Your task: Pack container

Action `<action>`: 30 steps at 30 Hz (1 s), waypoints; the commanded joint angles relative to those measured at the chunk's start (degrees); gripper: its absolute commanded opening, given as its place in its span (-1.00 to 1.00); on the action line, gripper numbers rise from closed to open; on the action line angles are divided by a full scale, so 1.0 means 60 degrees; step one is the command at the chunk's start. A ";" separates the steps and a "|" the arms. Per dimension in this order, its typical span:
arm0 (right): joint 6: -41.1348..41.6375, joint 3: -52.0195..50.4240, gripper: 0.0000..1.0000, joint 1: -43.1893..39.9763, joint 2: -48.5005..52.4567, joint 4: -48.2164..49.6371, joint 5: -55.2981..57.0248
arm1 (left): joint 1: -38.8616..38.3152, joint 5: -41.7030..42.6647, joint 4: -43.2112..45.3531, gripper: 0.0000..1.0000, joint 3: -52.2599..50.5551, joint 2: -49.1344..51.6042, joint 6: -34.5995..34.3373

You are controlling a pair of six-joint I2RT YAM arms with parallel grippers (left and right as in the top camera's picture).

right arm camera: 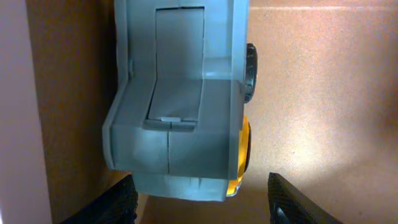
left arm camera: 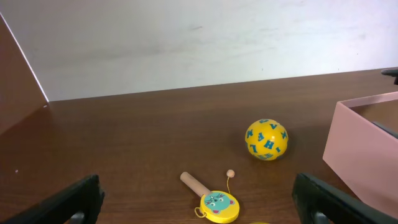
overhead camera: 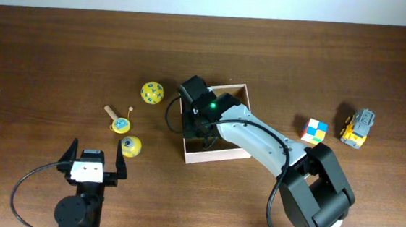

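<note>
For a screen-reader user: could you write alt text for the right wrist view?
A grey and yellow toy vehicle lies on the tan floor of the container, close to its pale wall at the picture's left. The open right claw shows only as two dark fingertips at the bottom edge, flanking the toy's near end.

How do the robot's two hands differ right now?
The left hand hovers over the table; the right hand reaches into the container. The left hand has nothing between its fingers; the right hand has a grey-and-yellow toy just ahead. Both are open.
</note>
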 commanded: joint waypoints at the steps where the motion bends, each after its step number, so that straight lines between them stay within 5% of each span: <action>1: 0.0506 -0.0058 0.22 0.0015 0.0124 0.0084 0.0168 | -0.0036 0.0095 0.0000 0.98 -0.0073 -0.0029 0.0153; 30: 0.2779 -0.0058 0.22 0.0007 0.0124 0.0998 0.0193 | -0.0036 0.0095 0.0000 0.98 -0.0073 -0.0029 0.0153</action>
